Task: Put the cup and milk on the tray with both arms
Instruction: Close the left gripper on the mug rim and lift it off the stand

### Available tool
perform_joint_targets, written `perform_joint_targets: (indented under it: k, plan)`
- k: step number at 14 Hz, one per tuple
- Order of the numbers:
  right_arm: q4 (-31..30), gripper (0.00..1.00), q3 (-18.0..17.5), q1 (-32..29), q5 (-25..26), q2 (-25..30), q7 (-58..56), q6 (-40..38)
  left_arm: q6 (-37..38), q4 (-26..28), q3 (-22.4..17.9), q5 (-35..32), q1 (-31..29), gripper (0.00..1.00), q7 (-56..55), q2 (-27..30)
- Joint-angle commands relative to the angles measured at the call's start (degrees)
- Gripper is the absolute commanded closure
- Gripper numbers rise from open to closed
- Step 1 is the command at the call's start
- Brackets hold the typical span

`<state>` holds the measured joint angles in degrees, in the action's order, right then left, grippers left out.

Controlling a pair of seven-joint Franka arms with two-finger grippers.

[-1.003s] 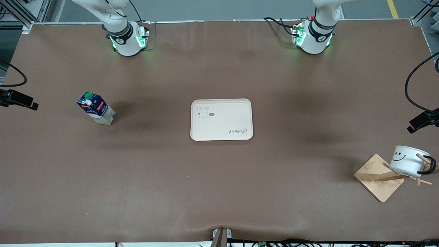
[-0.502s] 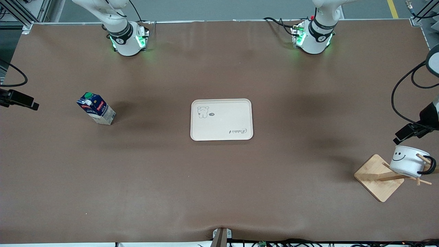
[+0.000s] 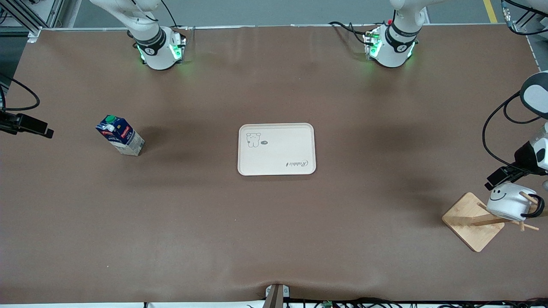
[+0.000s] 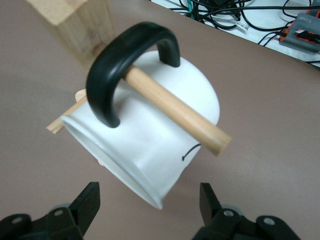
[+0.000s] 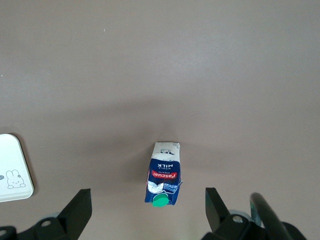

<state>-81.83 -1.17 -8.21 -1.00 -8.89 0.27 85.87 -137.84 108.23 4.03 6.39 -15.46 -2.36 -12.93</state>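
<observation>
Cup (image 3: 511,201) hangs tilted on a peg of the wooden rack (image 3: 473,221) by its black handle, at the left arm's end of the desk (image 3: 274,222), close to the desk edge. Left claw (image 4: 150,212) sits just by the cup's rim, fingers spread either side, not grasping.

Milk (image 3: 120,135) stands upright toward the right arm's end, w/ bare brown desk all round. Right claw (image 5: 147,212) hovers over it, released.

Tray (image 3: 276,149) lies mid-desk, well apart from both.
</observation>
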Motion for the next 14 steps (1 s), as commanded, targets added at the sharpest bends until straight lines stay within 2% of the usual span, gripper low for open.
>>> perform_joint_targets:
  k: [1,5,8,12,14]
  plan:
    - [-0.44,0.00,-0.14,0.12,0.03,0.28,0.08,-0.44,-0.24,-0.91,0.46,1.34,0.07,0.32,0.87,0.01]
    - [-0.53,0.00,-0.14,0.30,0.03,0.01,-0.01,-0.53,-0.24,-1.62,0.54,1.34,0.25,0.33,1.13,-0.34]
    - [-0.97,0.00,-0.14,0.39,0.03,0.01,-0.01,-0.53,-0.24,-1.70,0.54,1.34,0.25,0.40,1.66,-0.78]
    - [-0.97,0.00,-0.14,0.39,0.03,0.01,0.08,-0.53,-0.24,-2.49,0.54,1.34,0.25,0.54,1.75,-1.40]
    - [-0.97,0.00,-0.14,0.47,0.03,0.01,-0.01,-0.62,-0.24,-2.49,1.24,1.34,0.25,0.55,1.75,-1.40]
